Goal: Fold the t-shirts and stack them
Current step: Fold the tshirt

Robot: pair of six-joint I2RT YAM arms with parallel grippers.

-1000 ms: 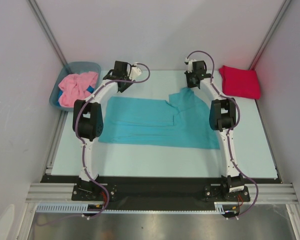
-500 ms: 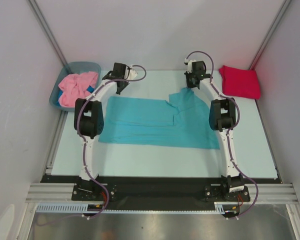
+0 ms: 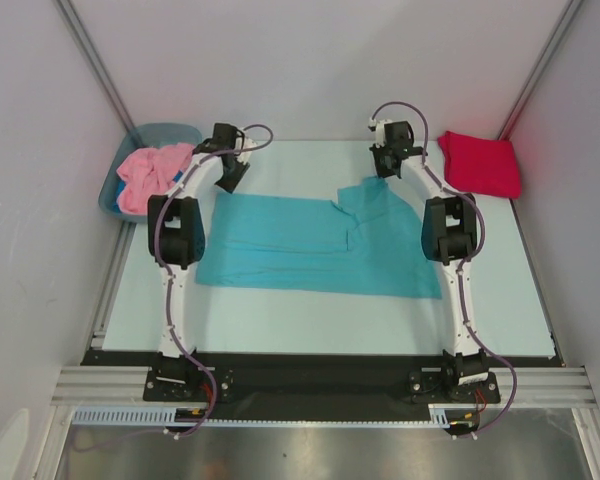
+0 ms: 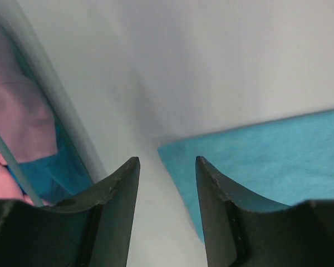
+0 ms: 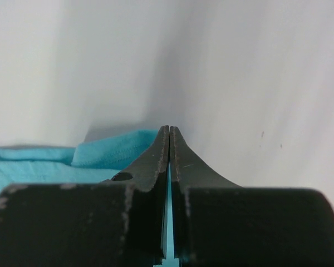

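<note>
Left hand (image 3: pixel 230 178) has swung leftward since the earlier frame, nearer the tub (image 3: pixel 170 131); nothing else has shifted.

- Far left: pink t-shirt (image 3: pixel 152 172) lies crumpled in the tub, not yet dealt with.
- Left hand: fingers stand partway apart with nothing held between them. The wrist view shows the far-left corner of the turquoise t-shirt (image 3: pixel 300 245) in the gap between the fingertips (near, not touching as far as I can tell).
- Centre: turquoise t-shirt lies spread flat on the surface, with its far-right part rucked up towards the other arm.
- Right hand (image 3: pixel 382 170): clamped shut on the far-right edge of the turquoise t-shirt, a thin sliver of cloth showing between the fingers.
- Far right: red t-shirt (image 3: pixel 480 165) already folded, lying at the back corner, well apart from the rest.

Step in hand, as I judge it: taking hold of both far corners of the turquoise t-shirt for its first fold. One corner is secured and the other is not.

Next move calls for the left hand to drop over its corner and close. Both arms can then lift together and bring the far edge towards the near one.
</note>
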